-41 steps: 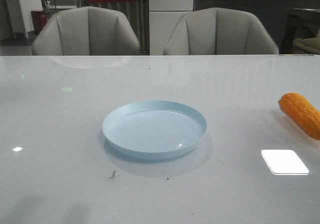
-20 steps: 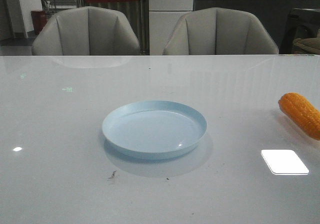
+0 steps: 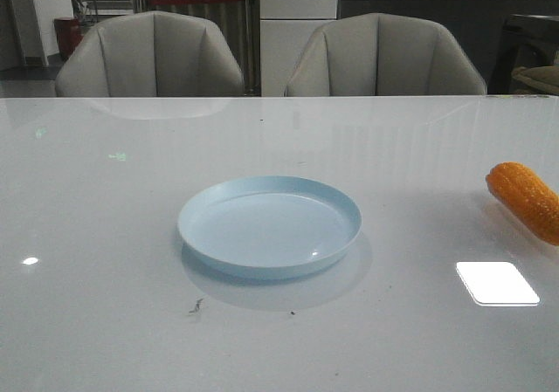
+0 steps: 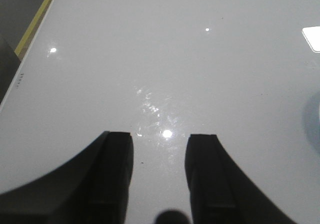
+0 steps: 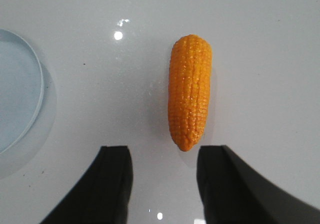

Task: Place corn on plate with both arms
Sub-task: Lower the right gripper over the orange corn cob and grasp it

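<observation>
The orange corn (image 3: 527, 200) lies on the white table at the far right edge of the front view. The pale blue plate (image 3: 269, 224) sits empty at the table's middle. No arm shows in the front view. In the right wrist view the corn (image 5: 190, 90) lies just ahead of my open, empty right gripper (image 5: 162, 151), its near tip level with the fingertips, and part of the plate (image 5: 20, 89) shows at the side. My left gripper (image 4: 159, 138) is open and empty over bare table.
Two grey armchairs (image 3: 150, 56) stand behind the table's far edge. A bright rectangular light reflection (image 3: 497, 283) lies on the table near the corn. The table's corner and a yellow floor line (image 4: 35, 19) show in the left wrist view.
</observation>
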